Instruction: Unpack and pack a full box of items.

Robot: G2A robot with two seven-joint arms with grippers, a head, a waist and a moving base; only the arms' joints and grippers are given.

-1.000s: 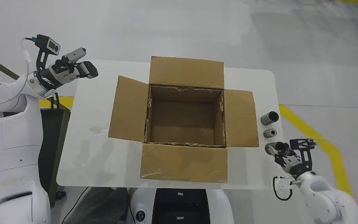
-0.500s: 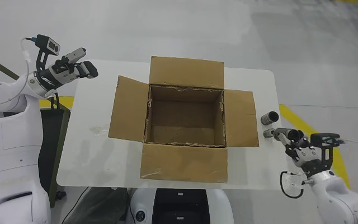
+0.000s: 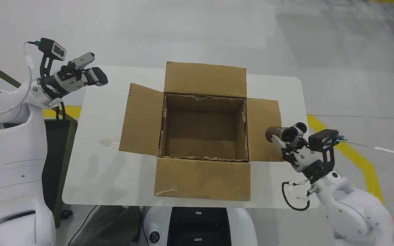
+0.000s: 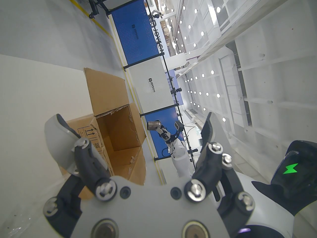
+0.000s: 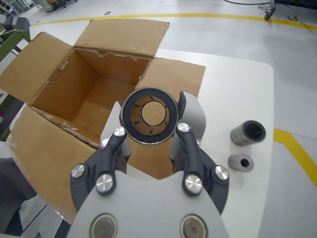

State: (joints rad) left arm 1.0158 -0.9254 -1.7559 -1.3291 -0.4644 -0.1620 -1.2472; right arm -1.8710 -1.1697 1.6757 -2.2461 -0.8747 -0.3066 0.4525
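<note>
Holding the metal sleeve [image 5: 150, 137] clenched in my right gripper [image 5: 150, 110] above the box [image 5: 116, 68] flap for packing, left gripper [image 3: 98, 76] released, parked aside.

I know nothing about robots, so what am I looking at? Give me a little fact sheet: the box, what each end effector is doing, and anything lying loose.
Box: open cardboard box, flaps spread, nothing visible inside, mid-table
Right end effector: shut on a hollow metal cylinder, held above the box's right flap
Left end effector: open, holding nothing, by the table's far left corner
Loose items: larger cylinder and smaller cylinder, lying on the table right of the box
Likely next: probably the held cylinder goes into the box
</note>
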